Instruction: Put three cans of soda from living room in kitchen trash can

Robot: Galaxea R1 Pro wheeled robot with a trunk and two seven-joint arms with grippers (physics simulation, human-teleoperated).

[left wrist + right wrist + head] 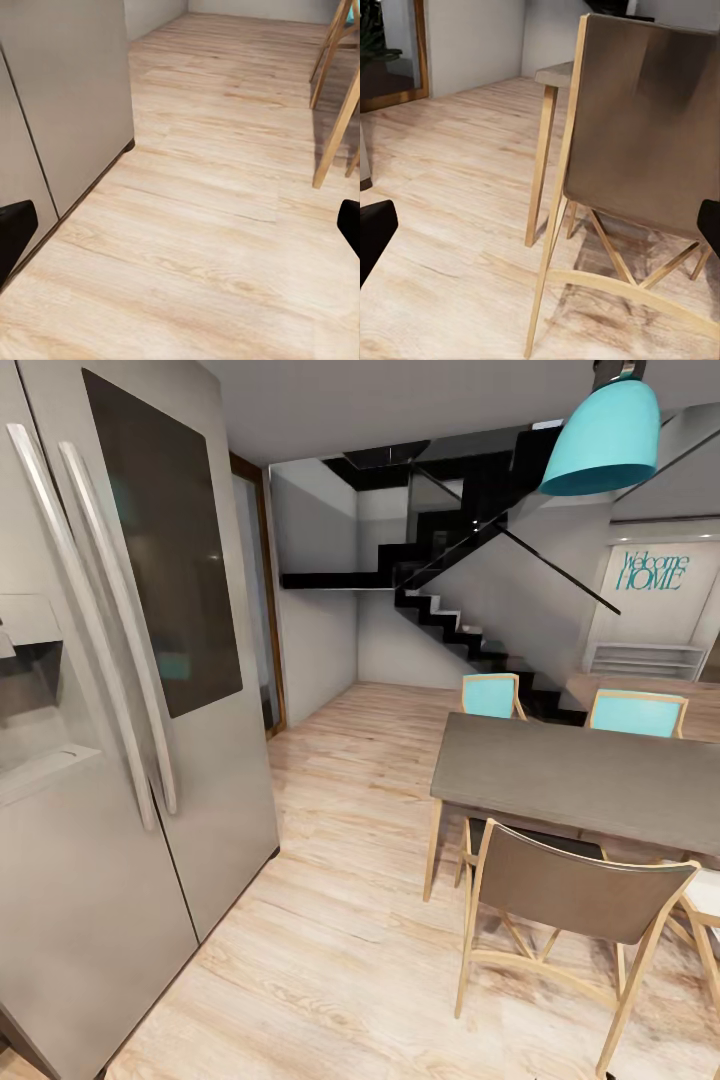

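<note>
I face a tall brushed-steel fridge (110,690) and a flat grey table (590,775) — pale wood-grain floor (340,920) between. My left gripper (184,232) and right gripper (540,229) both stand apart, empty.

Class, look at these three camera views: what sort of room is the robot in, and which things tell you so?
Most likely a kitchen-diner in a home: a steel double-door fridge, a grey dining table with wooden chairs, and a teal pendant lamp.
</note>
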